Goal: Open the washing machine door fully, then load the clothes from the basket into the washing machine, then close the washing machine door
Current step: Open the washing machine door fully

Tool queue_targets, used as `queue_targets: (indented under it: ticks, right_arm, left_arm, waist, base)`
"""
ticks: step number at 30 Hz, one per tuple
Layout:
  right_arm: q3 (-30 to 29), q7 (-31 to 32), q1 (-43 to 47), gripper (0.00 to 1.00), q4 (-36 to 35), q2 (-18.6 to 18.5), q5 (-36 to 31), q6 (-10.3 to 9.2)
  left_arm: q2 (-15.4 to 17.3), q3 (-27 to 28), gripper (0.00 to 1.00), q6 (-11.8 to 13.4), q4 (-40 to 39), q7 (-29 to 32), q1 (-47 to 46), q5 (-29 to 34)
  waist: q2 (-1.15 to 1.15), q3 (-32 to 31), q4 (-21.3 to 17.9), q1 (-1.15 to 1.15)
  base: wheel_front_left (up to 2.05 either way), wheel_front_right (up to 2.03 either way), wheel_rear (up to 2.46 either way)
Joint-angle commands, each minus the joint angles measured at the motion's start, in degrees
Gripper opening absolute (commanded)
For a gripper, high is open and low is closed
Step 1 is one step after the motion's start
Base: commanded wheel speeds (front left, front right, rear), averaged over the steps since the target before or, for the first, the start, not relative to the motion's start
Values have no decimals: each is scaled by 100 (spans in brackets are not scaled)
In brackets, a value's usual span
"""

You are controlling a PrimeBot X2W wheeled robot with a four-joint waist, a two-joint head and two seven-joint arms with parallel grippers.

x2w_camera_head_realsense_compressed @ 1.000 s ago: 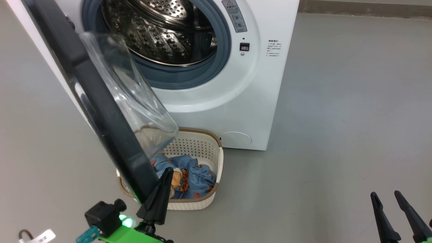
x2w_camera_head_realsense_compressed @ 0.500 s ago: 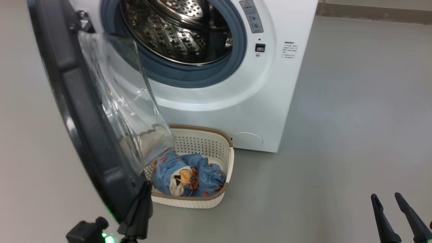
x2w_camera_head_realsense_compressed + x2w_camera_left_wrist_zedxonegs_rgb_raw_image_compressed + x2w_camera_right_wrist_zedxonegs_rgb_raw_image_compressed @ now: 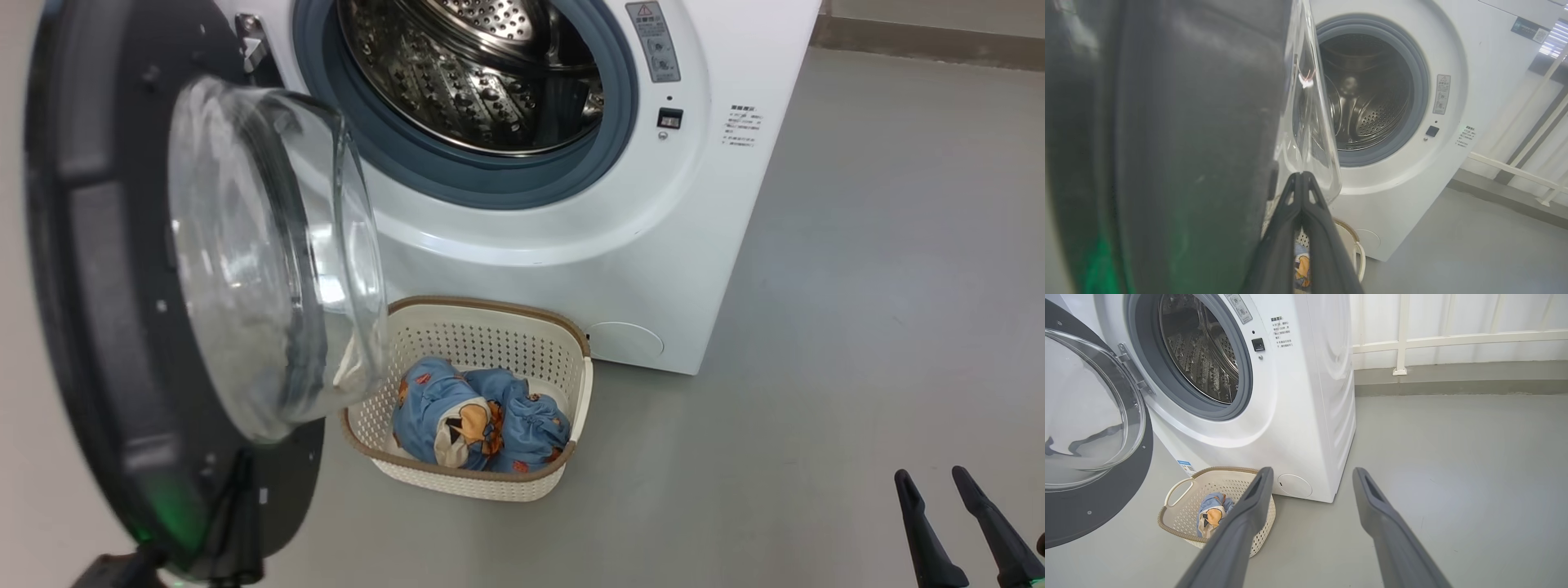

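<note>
The washing machine point(image 3: 571, 245) stands with its steel drum point(image 3: 482, 73) exposed. Its door point(image 3: 90, 286) hangs wide open at the left, dark inner face and glass bowl turned toward me. My left gripper point(image 3: 242, 474) is shut with nothing in it, and its fingers point(image 3: 1302, 192) rest against the door's lower inner face beside the glass. On the floor before the machine, the basket point(image 3: 490, 304) holds the blue bear-print clothes point(image 3: 482, 420). My right gripper point(image 3: 951, 490) hangs open and empty at the lower right, well away from the basket point(image 3: 1180, 531) and clothes point(image 3: 1210, 510).
Bare grey floor point(image 3: 857, 327) spreads to the right of the machine and in front of the basket. A white railing point(image 3: 1400, 343) and a grey skirting run along the wall behind the machine's right side.
The door has swung further open to the left, and my shut left gripper has gone left with it. The head view has also shifted. My right gripper has stayed put.
</note>
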Motion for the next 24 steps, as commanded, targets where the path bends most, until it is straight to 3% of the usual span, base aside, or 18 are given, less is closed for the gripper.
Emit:
queue_targets:
  ticks: [1, 14, 24]
  right_arm:
    - [120, -69, -57, 100, -151, -117, -52, 17]
    - [130, -69, -56, 100, -184, -175, -8, 17]
    - [187, -69, -139, 100, -234, -277, 22, 17]
  left_arm:
    - [146, 353, 0, 77, -75, -36, -109, 46]
    - [455, 1647, 0, 20, 395, -36, -387, 124]
    - [781, 2290, 0, -89, 841, -36, -887, 392]
  waist:
    - [0, 13, 13, 0]
    - [0, 130, 89, 0]
    - [0, 364, 164, 0]
  base:
    - [0, 0, 0]
    - [0, 0, 0]
    - [0, 0, 0]
